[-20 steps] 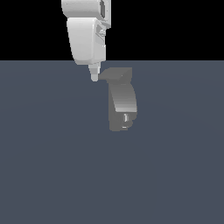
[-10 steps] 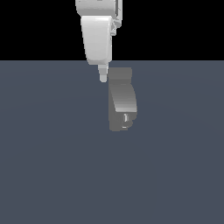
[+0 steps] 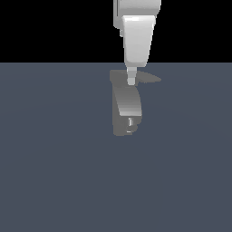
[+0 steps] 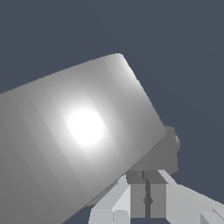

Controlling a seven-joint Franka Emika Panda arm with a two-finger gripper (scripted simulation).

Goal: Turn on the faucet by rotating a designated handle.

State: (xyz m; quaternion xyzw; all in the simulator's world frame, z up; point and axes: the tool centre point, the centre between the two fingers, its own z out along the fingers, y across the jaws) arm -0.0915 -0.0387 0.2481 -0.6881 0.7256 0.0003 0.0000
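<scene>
On a bare slate table under black, the pincer [image 3: 131, 80], fingers pressed together, meets the faucet [image 3: 127, 105] top beside its handle [image 3: 147, 78], turning apparently unfinished.

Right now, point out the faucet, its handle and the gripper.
faucet [image 3: 127, 105]: exterior view, on the shiny curved front of the upright body.
handle [image 3: 149, 78]: exterior view, on the flat lever sticking out toward that view's right.
gripper [image 3: 131, 80]: exterior view, at the fingertips over the faucet's top.
</scene>
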